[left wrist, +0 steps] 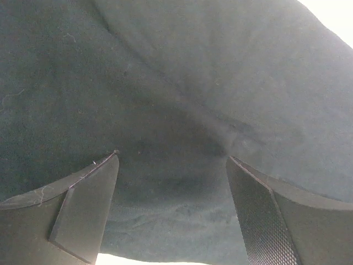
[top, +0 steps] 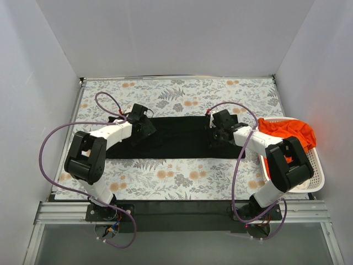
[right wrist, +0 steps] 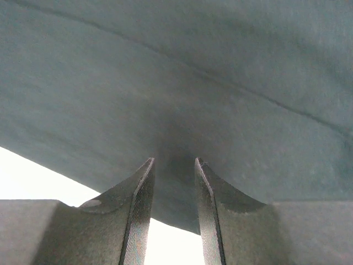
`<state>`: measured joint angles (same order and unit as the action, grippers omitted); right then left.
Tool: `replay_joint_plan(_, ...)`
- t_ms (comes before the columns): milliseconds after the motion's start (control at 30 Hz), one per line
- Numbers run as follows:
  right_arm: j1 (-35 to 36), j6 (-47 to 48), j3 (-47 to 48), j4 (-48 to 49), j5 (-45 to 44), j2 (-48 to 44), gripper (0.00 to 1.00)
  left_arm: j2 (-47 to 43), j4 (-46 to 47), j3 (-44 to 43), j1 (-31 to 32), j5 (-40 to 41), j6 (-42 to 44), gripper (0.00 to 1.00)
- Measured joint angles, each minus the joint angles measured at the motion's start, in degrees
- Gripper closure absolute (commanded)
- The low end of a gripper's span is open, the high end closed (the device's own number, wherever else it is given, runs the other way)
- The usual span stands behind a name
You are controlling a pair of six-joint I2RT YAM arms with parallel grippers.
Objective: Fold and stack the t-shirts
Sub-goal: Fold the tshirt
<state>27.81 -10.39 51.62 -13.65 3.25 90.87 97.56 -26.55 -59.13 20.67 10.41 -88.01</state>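
Hanging over a black shirt [top: 182,138], left jaws stand wide, right jaws narrow, both empty. Right of them an orange shirt [top: 288,130] drapes a basket [top: 316,170].

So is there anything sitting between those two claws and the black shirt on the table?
Nothing visible. The left gripper and right gripper are both right at the black shirt, and each wrist view shows only its cloth just ahead. The orange shirt lies apart in the basket.
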Motion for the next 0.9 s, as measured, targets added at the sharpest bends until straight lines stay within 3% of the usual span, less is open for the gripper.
replay_joint_plan(300, 0.66, 1.99, -1.55, -2.51, -2.67, 0.79, 0.63, 4.04, -0.48, -3.63, 0.13, 1.6, -1.07, 0.28)
replay_joint_plan(500, 5.07, 1.62, -1.6, -3.76, -2.62, 0.7, 0.62, 10.95, -1.66, -12.13, -0.07, 3.65, 1.25, 0.28)
replay_joint_plan(633, 14.8, -0.9, -0.66, -5.75, -0.22, 1.01, 0.61, 17.66, -2.38, -20.96, -0.74, 4.72, 4.57, 0.27)
replay_joint_plan(733, 23.28, -3.61, 3.52, -8.66, 3.96, 4.55, 0.6, 23.3, -2.54, -29.14, -1.49, 5.29, 8.5, 0.19)
replay_joint_plan(900, 33.11, -6.08, 20.7, -10.73, 11.02, 18.6, 0.61, 33.62, -2.34, -44.28, -2.12, 5.6, 16.92, 0.05)
